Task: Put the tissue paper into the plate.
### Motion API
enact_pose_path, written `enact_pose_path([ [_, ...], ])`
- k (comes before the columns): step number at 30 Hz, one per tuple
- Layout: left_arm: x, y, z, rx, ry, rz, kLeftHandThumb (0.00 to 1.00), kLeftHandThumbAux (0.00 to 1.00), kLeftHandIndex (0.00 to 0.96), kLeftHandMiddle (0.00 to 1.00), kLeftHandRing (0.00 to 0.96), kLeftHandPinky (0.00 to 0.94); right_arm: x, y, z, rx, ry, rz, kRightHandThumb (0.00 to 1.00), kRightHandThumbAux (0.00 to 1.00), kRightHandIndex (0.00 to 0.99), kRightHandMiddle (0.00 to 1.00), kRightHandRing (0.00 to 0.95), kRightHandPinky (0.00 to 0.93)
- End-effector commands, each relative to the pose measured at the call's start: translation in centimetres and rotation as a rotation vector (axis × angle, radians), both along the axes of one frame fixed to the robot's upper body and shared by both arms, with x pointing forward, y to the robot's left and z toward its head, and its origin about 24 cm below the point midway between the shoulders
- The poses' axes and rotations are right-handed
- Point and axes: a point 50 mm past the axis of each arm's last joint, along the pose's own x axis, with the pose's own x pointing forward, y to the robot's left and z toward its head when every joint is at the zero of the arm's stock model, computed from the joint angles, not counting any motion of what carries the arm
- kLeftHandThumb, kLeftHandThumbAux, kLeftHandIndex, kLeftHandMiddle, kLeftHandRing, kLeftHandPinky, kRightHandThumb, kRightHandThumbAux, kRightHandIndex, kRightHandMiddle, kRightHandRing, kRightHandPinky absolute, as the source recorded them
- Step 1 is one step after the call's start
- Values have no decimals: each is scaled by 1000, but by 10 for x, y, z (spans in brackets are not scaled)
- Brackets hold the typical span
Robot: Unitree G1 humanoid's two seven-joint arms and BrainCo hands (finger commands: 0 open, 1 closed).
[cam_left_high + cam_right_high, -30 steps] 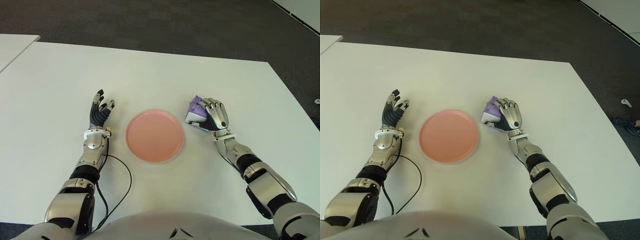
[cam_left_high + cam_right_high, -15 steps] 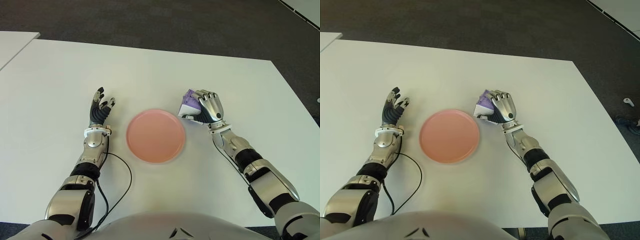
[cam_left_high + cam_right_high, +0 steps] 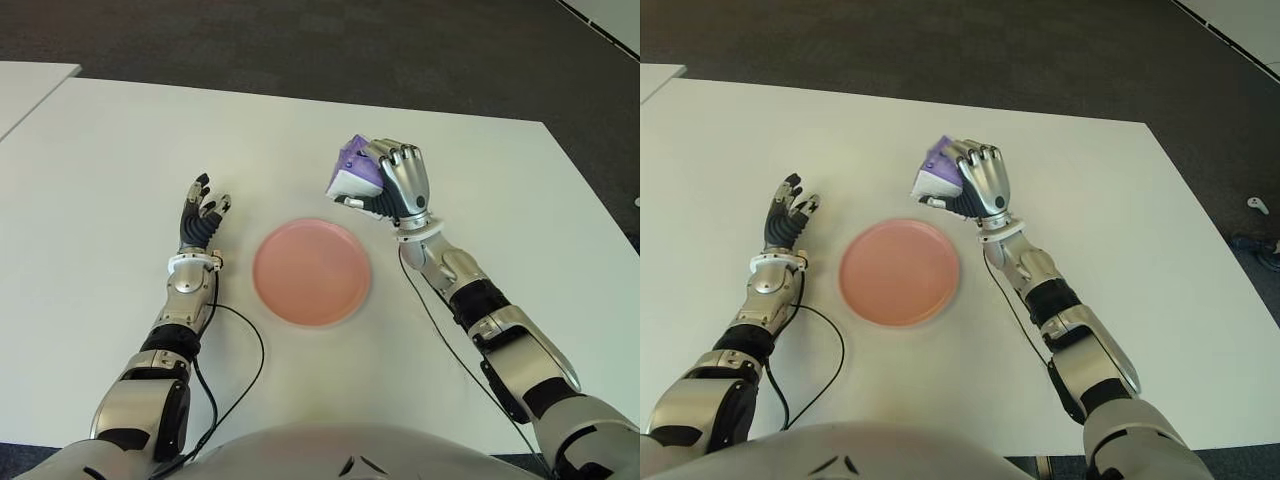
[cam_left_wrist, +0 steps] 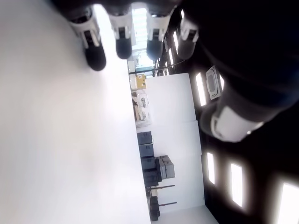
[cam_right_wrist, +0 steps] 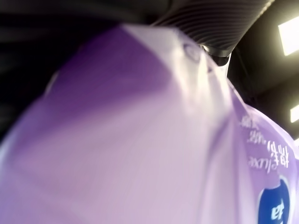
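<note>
A purple and white tissue paper pack [image 3: 352, 172] is held up off the table in my right hand [image 3: 385, 182], whose fingers are curled around it. It hangs just beyond the far right rim of the round pink plate [image 3: 311, 272], which lies on the white table [image 3: 120, 140]. The right wrist view is filled by the tissue paper pack [image 5: 140, 140]. My left hand [image 3: 200, 220] shows to the left of the plate, fingers spread and holding nothing.
A black cable [image 3: 240, 340] runs from my left forearm across the table near the front edge. A second white table's corner [image 3: 30, 85] shows at the far left. Dark carpet [image 3: 300, 40] lies beyond the table.
My right hand has lifted the tissue pack off the table and carried it up and leftward, toward the plate's far edge. The left hand has not moved.
</note>
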Motion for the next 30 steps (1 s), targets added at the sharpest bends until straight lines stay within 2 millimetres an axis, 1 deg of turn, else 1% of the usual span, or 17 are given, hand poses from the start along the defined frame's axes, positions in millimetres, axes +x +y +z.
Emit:
enact_pose_path([
  [1,-10,0,-15,-13,82,7,206,591,25,16,13,45,-9,11,-1,9,43,72,752,707,441,826,826,824],
  [12,-11,1,-16,-30,90,7,210,615,25,21,26,76,-13,26,7,38,60,209,750,708,441,798,804,809],
  [16,-11,1,-17,-33,100,8,213,616,23,24,29,74,-16,32,11,45,59,240,749,708,441,795,803,809],
  [21,-11,0,-16,-10,105,7,191,606,18,24,23,55,-24,40,12,50,63,287,748,708,441,802,808,814],
  [23,-12,-1,-16,0,104,2,183,601,16,23,21,50,-29,44,9,50,79,312,748,708,441,804,810,815],
  [26,-13,-1,-16,14,100,-12,173,594,14,22,19,44,-39,50,0,33,134,359,748,708,441,805,810,816],
  [30,-13,-1,-16,12,98,-25,171,590,16,21,17,44,-44,53,-9,-14,193,390,748,708,441,808,812,825],
])
